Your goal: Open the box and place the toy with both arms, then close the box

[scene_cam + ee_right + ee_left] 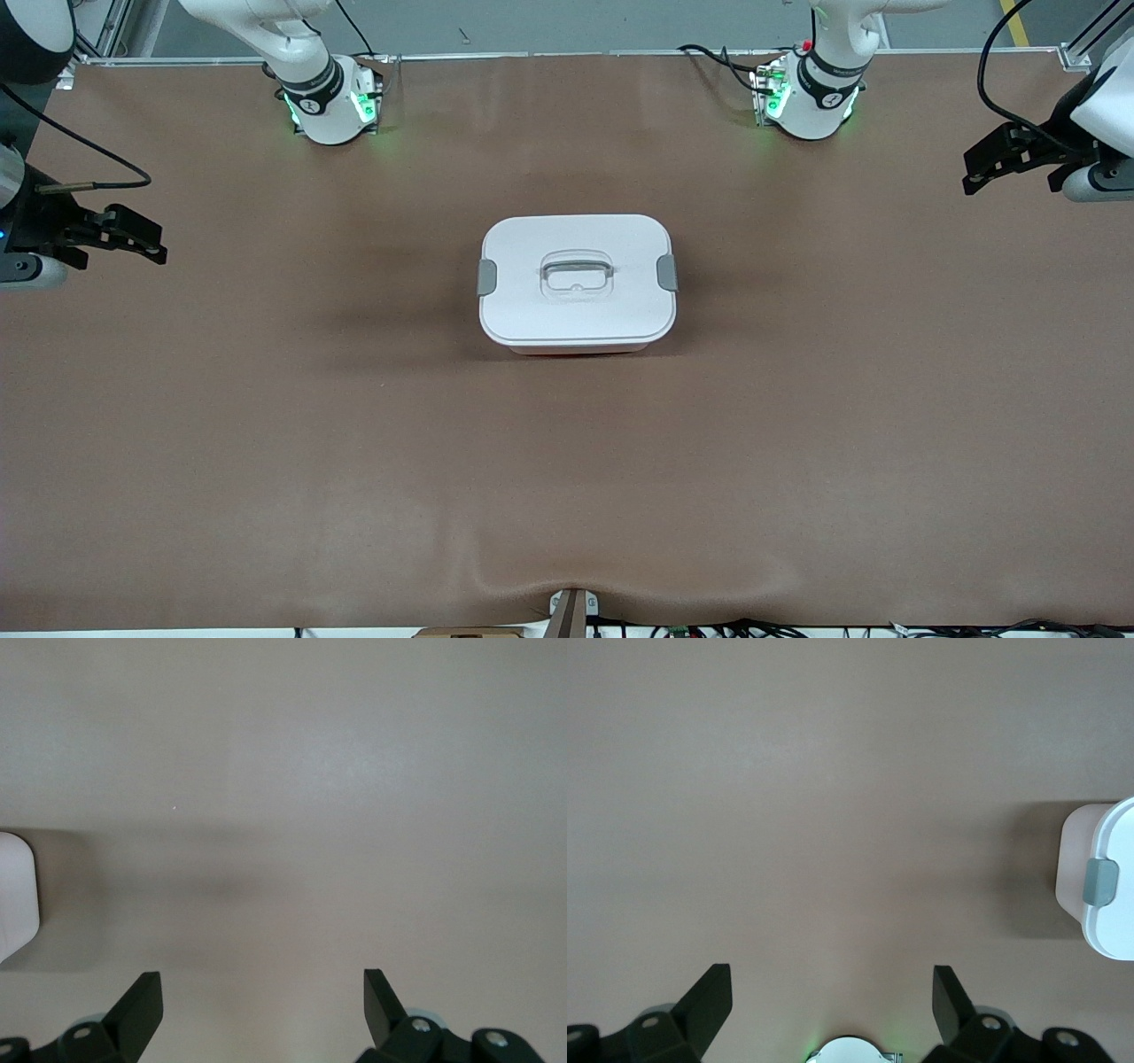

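Note:
The box (577, 279) stands in the middle of the table with its white lid on. Both grey side clips (486, 277) lie against its ends, and the clear handle (576, 273) sits in the lid's recess. A strip of pink tub shows under the lid. The toy is out of view. My left gripper (1010, 177) is open and empty above the table at the left arm's end; its wrist view (833, 973) shows one end of the box (1109, 930). My right gripper (115, 252) is open and empty at the right arm's end; its wrist view (262, 976) shows an end of the tub (16, 895).
The brown table cover (797, 425) lies around the box on all sides. The two arm bases (330, 102) stand at the edge farthest from the front camera. A small bracket (571, 611) sits at the nearest edge, where the cover is puckered.

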Available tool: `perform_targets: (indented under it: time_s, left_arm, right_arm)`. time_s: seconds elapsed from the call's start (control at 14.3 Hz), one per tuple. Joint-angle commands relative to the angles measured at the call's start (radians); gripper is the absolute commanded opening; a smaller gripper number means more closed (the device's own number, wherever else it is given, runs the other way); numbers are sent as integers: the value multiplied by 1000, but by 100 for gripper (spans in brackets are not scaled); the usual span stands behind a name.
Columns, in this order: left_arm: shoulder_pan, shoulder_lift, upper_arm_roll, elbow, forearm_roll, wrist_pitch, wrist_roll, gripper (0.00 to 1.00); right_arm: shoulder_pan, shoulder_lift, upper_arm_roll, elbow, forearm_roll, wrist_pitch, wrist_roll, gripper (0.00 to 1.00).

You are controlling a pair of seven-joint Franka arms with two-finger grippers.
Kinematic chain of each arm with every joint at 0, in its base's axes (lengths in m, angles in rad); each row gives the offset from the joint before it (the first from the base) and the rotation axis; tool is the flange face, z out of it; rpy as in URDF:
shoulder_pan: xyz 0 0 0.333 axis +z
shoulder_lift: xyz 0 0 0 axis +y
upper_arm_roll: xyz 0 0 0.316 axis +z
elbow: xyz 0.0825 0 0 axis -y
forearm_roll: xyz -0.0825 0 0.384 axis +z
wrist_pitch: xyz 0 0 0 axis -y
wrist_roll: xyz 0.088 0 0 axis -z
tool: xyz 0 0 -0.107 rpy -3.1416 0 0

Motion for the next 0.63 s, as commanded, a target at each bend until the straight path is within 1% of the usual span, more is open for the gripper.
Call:
perform_targets:
  time_s: [0.0,0.56]
  left_arm:
    - [3,6,5,15,-11,-6,32,100]
    - [4,6,6,14,-10,-6,31,100]
  right_arm:
    - [-8,-12,12,-4,-18,-5,7,100]
    - [-18,-19,9,-6,-18,-25,-13,100]
